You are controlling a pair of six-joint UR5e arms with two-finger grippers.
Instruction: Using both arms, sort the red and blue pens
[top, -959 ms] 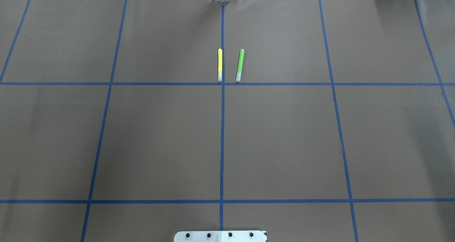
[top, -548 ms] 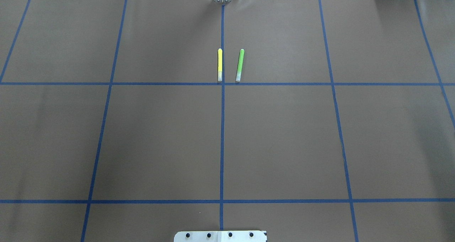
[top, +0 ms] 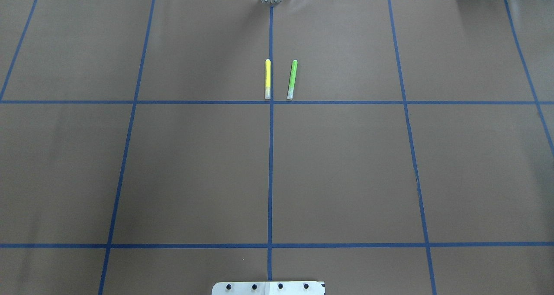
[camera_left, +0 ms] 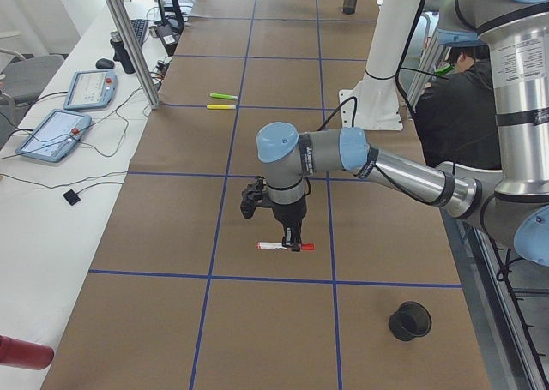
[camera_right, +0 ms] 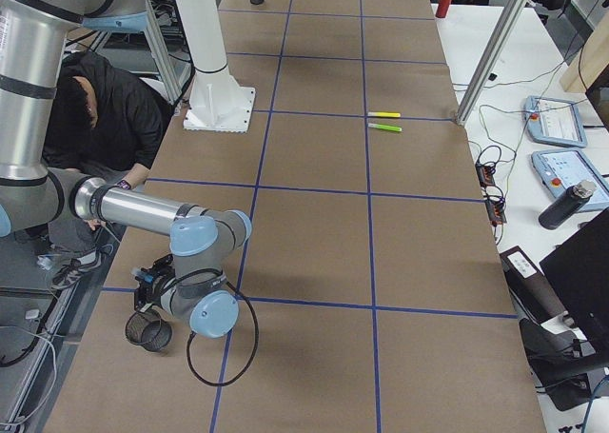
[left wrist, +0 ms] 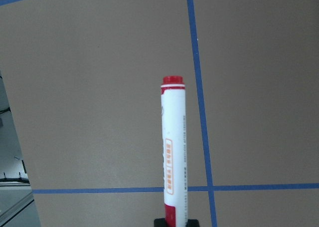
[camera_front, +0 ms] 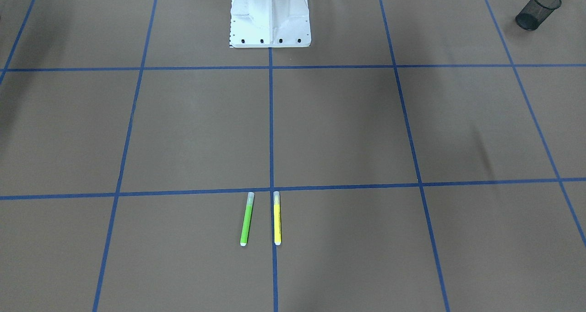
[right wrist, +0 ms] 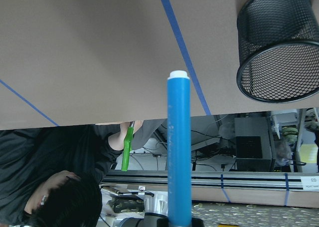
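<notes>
Evidently light, stiff and slick: pinches the red pen (left wrist: 173, 147) near its cap in the closed left gripper (left wrist: 174, 221), smooth white plastic barrel jutting out high over matte brown paper (left wrist: 99, 87) toward the table's left end. Clamps the blue pen (right wrist: 179, 147) endwise in the right gripper (right wrist: 179, 221), near the black mesh cup (right wrist: 276, 47) at the right end. Better taken mid-barrel, probably, to resist swivelling.

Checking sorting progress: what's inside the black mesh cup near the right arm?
No pen shows inside the mesh cup, though its own wall covers part of the bottom from this angle. The blue pen is outside it.
</notes>
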